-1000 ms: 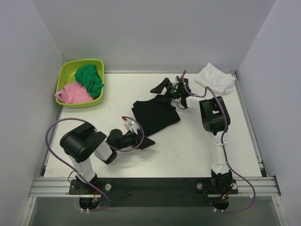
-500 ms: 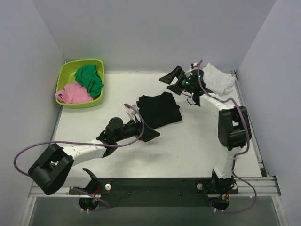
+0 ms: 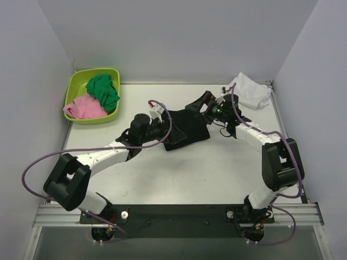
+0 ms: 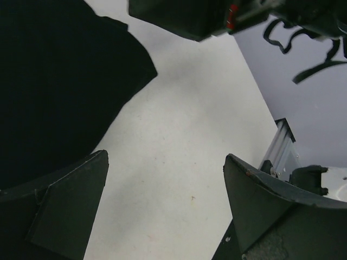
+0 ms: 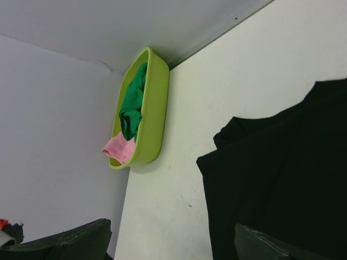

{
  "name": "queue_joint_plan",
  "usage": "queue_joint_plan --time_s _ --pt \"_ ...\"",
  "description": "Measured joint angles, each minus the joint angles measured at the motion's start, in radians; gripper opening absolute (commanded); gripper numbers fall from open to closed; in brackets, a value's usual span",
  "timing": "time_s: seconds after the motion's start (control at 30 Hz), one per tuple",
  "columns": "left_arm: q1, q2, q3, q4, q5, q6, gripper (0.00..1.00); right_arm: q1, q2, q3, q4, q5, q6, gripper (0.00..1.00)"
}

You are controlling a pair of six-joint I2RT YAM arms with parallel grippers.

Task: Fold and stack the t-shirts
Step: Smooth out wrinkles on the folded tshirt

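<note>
At the middle of the white table lies the black t-shirt, a rough, partly folded dark square, flat on the surface. The left gripper reaches in at the shirt's near left edge with its jaws spread wide and nothing between them; the left wrist view shows one finger over the black cloth and the other over bare table just beside the shirt's edge. The right gripper hangs at the shirt's far right corner, its jaws also spread wide and holding nothing, and its wrist view looks down across the black cloth. Neither gripper touches the cloth. The white t-shirt sits bunched up beyond the black shirt and to its right, well apart from it. Far to the left of the black shirt stands a lime-green tub with a green cloth and a pink cloth heaped inside it.
</note>
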Motion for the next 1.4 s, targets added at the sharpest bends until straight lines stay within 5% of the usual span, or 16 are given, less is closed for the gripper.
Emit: queue_joint_plan --time_s 0.3,0.67,0.97,1.27,1.4 --pt "0.105 0.084 0.006 -0.010 -0.001 0.000 0.97 0.000 0.021 -0.064 0.061 -0.011 0.017 1.00" --pt "0.154 0.108 0.000 0.003 0.004 -0.004 0.97 -0.023 0.275 -0.153 0.290 -0.058 0.126 1.00" --pt "0.196 0.108 -0.027 0.007 0.011 -0.008 0.97 -0.037 0.273 -0.214 0.402 -0.068 0.123 1.00" --pt "0.211 0.097 -0.063 0.012 0.010 -0.030 0.97 -0.035 0.109 -0.245 0.167 0.010 -0.029 1.00" --pt "0.212 0.063 -0.073 0.009 0.010 -0.034 0.97 -0.020 0.035 -0.130 -0.053 0.069 -0.122 1.00"
